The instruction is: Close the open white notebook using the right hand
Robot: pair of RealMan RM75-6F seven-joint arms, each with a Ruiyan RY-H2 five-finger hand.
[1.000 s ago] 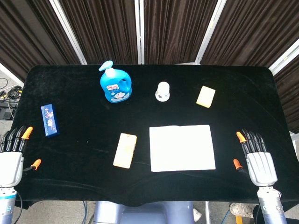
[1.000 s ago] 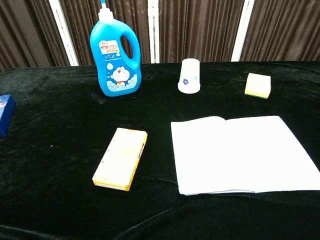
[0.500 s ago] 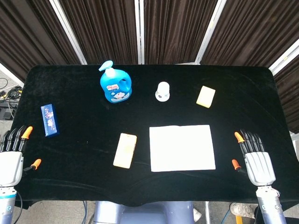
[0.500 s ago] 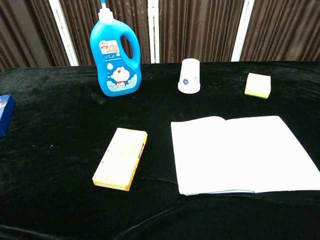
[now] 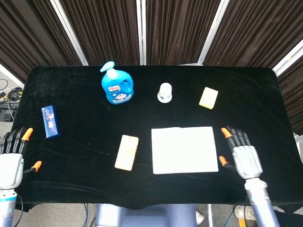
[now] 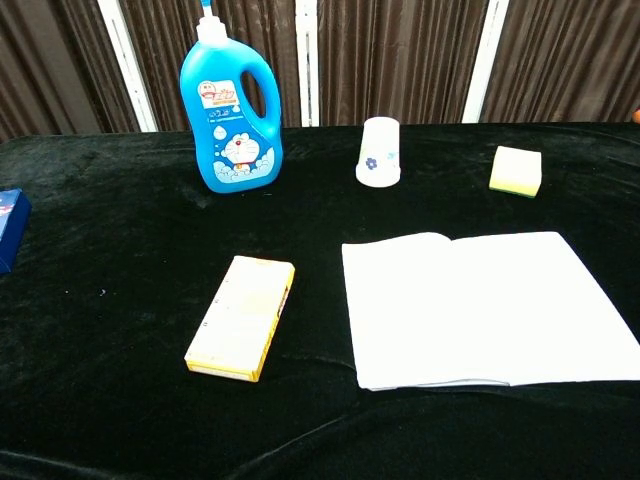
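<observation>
Two hands show in the head view, both with fingers spread and holding nothing. The right hand (image 5: 245, 158) is held in the air, palm down, just beside the right edge of the white notebook (image 5: 184, 149), its orange-tipped fingers (image 5: 227, 133) pointing toward the far side of the tabletop (image 5: 80, 137) and its thumb tip close to the notebook's near right corner; it does not touch the page. The left hand (image 5: 10, 163) sits at the near left corner, its fingertips close to the dark blue box. The notebook lies open and flat in the near middle of the black cloth, both pages facing up; in the chest view the page by the spine bulges slightly upward. Just left of it rests a yellow box (image 5: 127, 152), lying flat and a little tilted. Toward the far side stand a blue bottle (image 5: 116, 86) with a pump top, a small white cup (image 5: 164, 92) set upside down, and a yellow sponge (image 5: 209, 98), the cup between the other two. A dark blue box (image 5: 50, 121) lies near the left edge. Dark curtains (image 5: 180, 28) hang behind the tabletop.
</observation>
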